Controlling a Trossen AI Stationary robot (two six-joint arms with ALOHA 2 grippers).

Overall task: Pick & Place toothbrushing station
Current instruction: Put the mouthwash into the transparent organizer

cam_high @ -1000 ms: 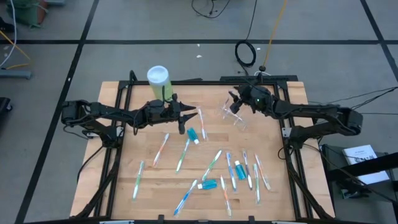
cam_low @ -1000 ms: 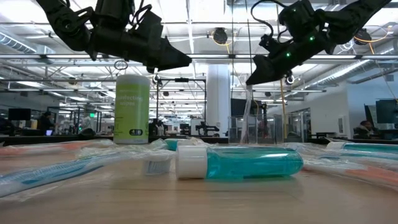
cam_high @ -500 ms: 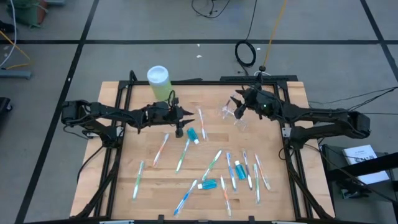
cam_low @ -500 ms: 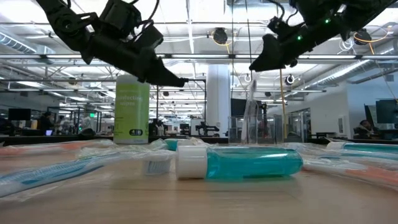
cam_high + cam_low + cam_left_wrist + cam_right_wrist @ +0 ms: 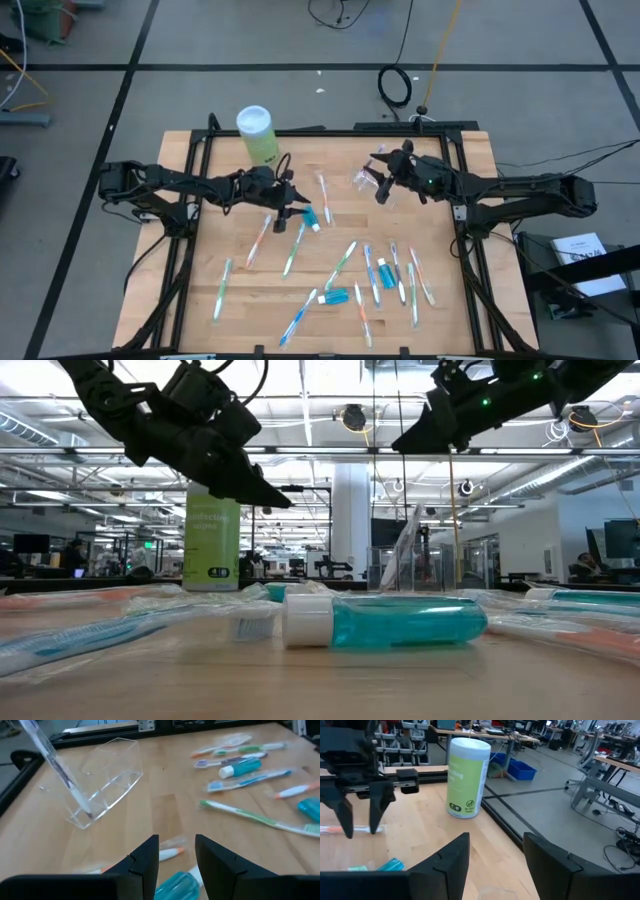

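- The left tool [image 5: 288, 208] hung low over the wooden bench [image 5: 230, 300], its fingers parted with nothing between them; in the left wrist view they [image 5: 145, 860] straddled a blue toothpaste tube [image 5: 177, 885] and an orange-tipped toothbrush [image 5: 167, 853] lying below
- The right tool [image 5: 378, 180] hovered above the clear plastic cup [image 5: 372, 186], fingers spread and empty
- The cup [image 5: 100, 780] stood upright on the bench with one thin white toothbrush [image 5: 57, 767] inside it
- Other toothbrushes [image 5: 345, 262] and toothpaste tubes [image 5: 334, 296] lay scattered flat across the middle and near part of the bench
- A light-green canister [image 5: 257, 135] stood upright at the far left of the bench, well apart from the cup
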